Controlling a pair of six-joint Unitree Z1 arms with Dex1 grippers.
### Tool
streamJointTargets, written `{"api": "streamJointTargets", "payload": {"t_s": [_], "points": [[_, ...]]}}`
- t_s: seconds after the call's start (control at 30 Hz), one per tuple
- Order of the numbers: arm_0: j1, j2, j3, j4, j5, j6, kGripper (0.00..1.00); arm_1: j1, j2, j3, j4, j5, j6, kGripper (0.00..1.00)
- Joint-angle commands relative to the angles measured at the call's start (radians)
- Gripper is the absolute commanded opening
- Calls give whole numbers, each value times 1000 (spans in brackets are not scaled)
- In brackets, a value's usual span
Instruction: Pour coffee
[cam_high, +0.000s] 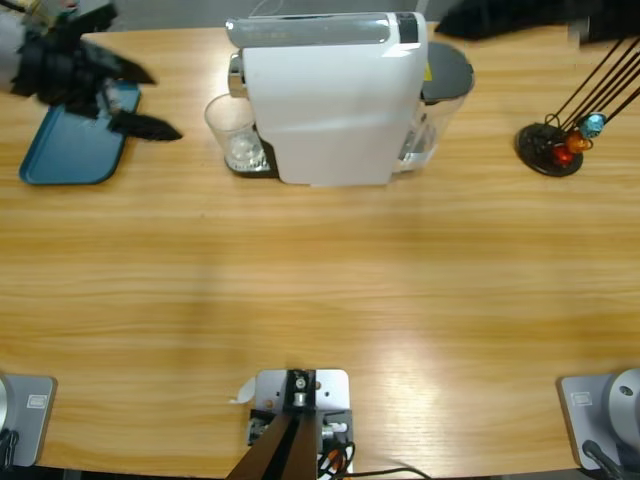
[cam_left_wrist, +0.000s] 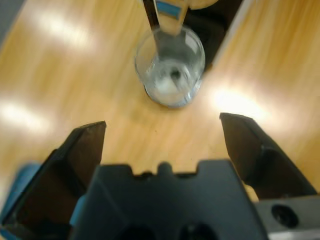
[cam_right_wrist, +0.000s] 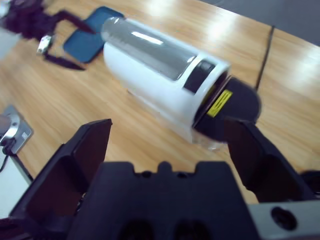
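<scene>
The left claw gapes wide over bare table, well apart from the upright glass under the white coffee machine. The right claw is wide open above that machine, holding nothing.

The high view is bright and even, with a wide pale sheen on the tabletop toward its near edge and soft short shadows. The left pincer is smeared by motion blur there. In the left wrist view white glare spots lie on the wood and the glass tumbler is soft. The right wrist view is blurred, the coffee machine too.
</scene>
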Motion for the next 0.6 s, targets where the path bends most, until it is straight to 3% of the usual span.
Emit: {"api": "streamJointTargets", "payload": {"t_s": [0.03,0.07,0.1,0.33,0.6], "points": [[3,-271,230,28,130,-216,987,-90,337,-453,285,18,-46,346],[3,-282,233,27,135,-228,987,-90,363,-485,303,17,-60,103],[3,-284,231,27,137,-241,987,-87,385,-510,317,15,-69,0],[2,-229,230,26,141,-280,987,-50,449,-584,401,-100,-69,0],[2,-199,231,18,140,-280,987,-41,483,-581,438,-69,-61,0]]}}
